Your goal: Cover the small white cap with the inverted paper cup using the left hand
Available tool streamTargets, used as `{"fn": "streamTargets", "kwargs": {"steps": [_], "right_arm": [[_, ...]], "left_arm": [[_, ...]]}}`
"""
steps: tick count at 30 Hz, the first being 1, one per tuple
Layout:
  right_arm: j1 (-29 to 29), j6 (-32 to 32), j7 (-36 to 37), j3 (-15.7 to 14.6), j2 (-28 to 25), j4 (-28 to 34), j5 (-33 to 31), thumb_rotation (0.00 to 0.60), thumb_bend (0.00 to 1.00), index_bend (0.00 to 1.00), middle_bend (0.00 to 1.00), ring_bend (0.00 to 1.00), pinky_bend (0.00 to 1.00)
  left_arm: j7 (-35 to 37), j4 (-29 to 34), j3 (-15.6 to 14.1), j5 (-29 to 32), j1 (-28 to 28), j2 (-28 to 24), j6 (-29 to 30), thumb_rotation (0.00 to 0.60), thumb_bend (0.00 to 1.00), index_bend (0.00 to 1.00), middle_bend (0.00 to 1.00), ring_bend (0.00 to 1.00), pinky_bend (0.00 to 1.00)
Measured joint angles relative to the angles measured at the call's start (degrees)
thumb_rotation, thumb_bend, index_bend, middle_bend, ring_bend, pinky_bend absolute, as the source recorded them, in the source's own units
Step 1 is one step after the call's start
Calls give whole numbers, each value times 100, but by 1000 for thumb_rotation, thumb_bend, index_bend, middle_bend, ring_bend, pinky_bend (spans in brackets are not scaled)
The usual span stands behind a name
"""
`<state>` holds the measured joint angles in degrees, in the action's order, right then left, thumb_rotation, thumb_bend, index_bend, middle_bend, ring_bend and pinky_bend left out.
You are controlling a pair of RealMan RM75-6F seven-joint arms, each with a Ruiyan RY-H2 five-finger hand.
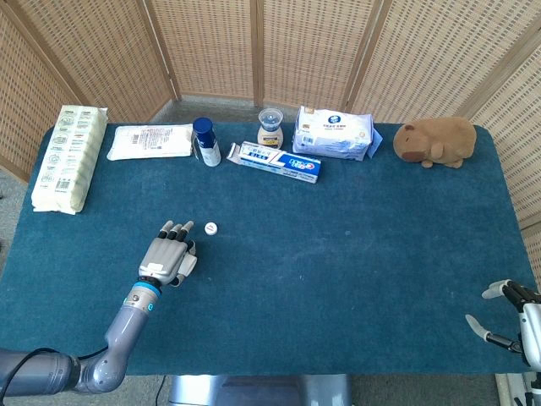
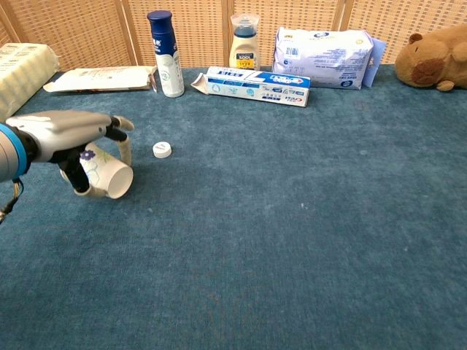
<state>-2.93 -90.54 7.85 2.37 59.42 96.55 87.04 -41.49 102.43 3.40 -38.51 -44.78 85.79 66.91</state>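
Observation:
The small white cap (image 2: 162,149) (image 1: 210,227) lies on the blue cloth, just right of my left hand. My left hand (image 2: 76,135) (image 1: 169,254) grips a paper cup (image 2: 107,173) with a flower print, tilted with its open mouth facing down and right, lying on its side on the cloth. In the head view the cup (image 1: 191,260) is mostly hidden under the hand. My right hand (image 1: 511,315) shows at the lower right table corner, fingers apart and holding nothing.
Along the back edge stand a blue bottle (image 2: 166,53), a small jar (image 2: 244,44), a toothpaste box (image 2: 255,85), a wipes pack (image 2: 325,47) and a plush toy (image 2: 435,57). Two flat packages (image 1: 150,141) (image 1: 69,158) lie at the back left.

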Motion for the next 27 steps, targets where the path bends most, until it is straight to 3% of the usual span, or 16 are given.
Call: {"fn": "streamTargets", "kwargs": {"steps": [5, 11, 21, 27], "right_arm": [[8, 2, 24, 8, 27, -22, 11, 413, 260, 442, 388, 396, 422], [61, 73, 11, 11, 94, -55, 34, 408, 261, 442, 388, 396, 422], [83, 98, -45, 28, 105, -28, 12, 411, 261, 442, 388, 396, 422], [69, 84, -91, 38, 92, 6, -23, 411, 261, 442, 387, 396, 422]], "left_arm": [[583, 136, 244, -15, 96, -205, -108, 525, 271, 459, 0, 0, 0], [1966, 165, 768, 90, 262, -556, -688, 525, 270, 459, 0, 0, 0], [4961, -546, 1843, 375, 583, -834, -2631, 525, 269, 460, 0, 0, 0], [5963, -1289, 2180, 421, 657, -693, -3522, 519, 262, 460, 0, 0, 0]]}}
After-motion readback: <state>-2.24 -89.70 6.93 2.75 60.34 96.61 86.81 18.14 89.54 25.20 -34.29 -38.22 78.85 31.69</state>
